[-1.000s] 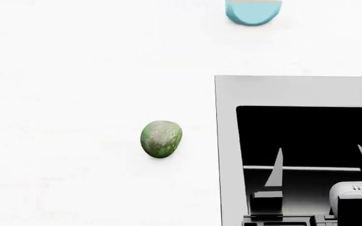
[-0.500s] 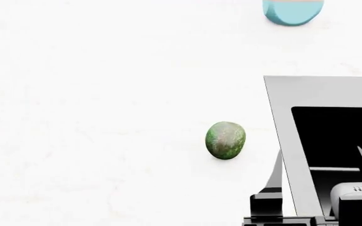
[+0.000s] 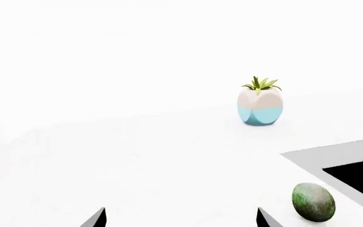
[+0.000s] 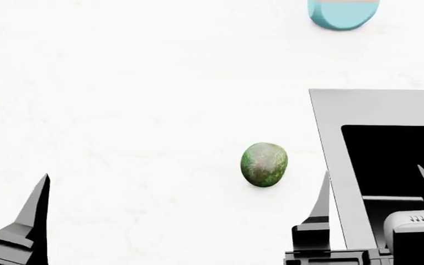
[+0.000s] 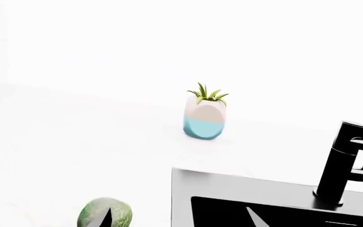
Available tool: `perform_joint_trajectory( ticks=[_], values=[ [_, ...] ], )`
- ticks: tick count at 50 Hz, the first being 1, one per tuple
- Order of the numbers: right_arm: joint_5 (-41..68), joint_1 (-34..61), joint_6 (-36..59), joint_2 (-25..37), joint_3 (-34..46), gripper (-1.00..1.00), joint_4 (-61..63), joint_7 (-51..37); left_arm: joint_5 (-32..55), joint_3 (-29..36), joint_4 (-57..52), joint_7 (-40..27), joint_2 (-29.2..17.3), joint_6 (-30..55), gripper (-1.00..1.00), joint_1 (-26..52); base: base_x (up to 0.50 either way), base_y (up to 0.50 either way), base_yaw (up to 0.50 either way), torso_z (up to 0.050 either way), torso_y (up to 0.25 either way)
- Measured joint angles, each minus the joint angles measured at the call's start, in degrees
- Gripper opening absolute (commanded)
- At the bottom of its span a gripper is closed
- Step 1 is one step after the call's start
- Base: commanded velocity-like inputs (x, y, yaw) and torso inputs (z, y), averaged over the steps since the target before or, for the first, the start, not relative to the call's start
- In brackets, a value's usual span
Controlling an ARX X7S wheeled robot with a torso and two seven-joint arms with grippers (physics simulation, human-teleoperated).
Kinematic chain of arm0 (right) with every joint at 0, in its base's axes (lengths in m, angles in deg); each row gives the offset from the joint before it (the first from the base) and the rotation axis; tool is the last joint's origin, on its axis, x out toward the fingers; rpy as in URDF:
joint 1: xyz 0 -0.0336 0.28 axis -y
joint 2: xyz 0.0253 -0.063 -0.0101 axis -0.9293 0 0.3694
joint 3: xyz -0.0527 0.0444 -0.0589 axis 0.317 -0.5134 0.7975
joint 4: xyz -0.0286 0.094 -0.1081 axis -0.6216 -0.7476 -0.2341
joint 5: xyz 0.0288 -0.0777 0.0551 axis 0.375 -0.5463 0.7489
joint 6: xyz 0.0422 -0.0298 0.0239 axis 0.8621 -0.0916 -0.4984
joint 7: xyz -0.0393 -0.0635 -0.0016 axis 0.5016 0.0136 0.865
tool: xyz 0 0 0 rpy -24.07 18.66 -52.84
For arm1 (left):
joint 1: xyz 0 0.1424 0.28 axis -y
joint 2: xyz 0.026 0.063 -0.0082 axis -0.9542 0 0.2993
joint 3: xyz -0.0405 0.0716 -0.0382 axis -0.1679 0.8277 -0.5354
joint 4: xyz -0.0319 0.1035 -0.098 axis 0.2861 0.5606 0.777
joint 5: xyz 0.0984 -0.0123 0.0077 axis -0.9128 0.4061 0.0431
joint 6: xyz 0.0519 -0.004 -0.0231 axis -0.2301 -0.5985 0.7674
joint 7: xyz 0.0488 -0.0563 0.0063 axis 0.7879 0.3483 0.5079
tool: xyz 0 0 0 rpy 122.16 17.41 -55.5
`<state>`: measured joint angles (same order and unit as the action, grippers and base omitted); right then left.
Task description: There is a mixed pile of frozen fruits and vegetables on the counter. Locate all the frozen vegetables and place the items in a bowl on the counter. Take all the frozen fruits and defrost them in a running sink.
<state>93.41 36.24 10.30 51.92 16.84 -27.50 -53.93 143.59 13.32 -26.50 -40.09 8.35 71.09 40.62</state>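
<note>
A kitchen, simulated. White stone-like surface (image 4: 123, 110) with inset black sink (image 5: 282, 213) and black faucet (image 5: 342, 163). Small potted plant (image 5: 205, 116) behind.

Open white table (image 4: 123, 110) surrounds the mottled green vegetable (image 4: 264, 164) on all sides; the sink's grey rim (image 4: 330, 110) lies just beside it, not touching. A potted plant in a teal-and-cream pot (image 5: 205, 120) stands well behind it, and the black faucet (image 5: 339, 163) rises at the sink's back edge.
</note>
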Motion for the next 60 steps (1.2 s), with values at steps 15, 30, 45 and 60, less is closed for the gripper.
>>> perform_joint_trajectory(
  ticks=[15,30,45,60],
  values=[
    [-5.2,0.6,3.6,-3.5,-1.4,1.00,1.2,5.0,7.4,-14.5,-4.2,4.8,5.5,14.3,1.00,-5.5,0.00,0.00,0.00,0.000,0.000],
    [-4.6,0.3,3.9,-3.6,-1.9,1.00,1.1,4.8,7.1,-0.2,-5.5,4.2,-0.9,5.5,1.00,-4.9,0.00,0.00,0.00,0.000,0.000],
    [-3.7,-0.2,3.2,-3.1,-1.4,1.00,0.5,3.8,7.4,11.5,-4.1,1.9,3.7,7.5,1.00,0.7,0.00,0.00,0.00,0.000,0.000],
    [-2.4,-0.4,3.1,-2.5,-1.2,1.00,0.4,2.9,4.6,16.8,-1.9,4.4,6.1,7.5,1.00,-0.4,0.00,0.00,0.00,0.000,0.000]
  ],
)
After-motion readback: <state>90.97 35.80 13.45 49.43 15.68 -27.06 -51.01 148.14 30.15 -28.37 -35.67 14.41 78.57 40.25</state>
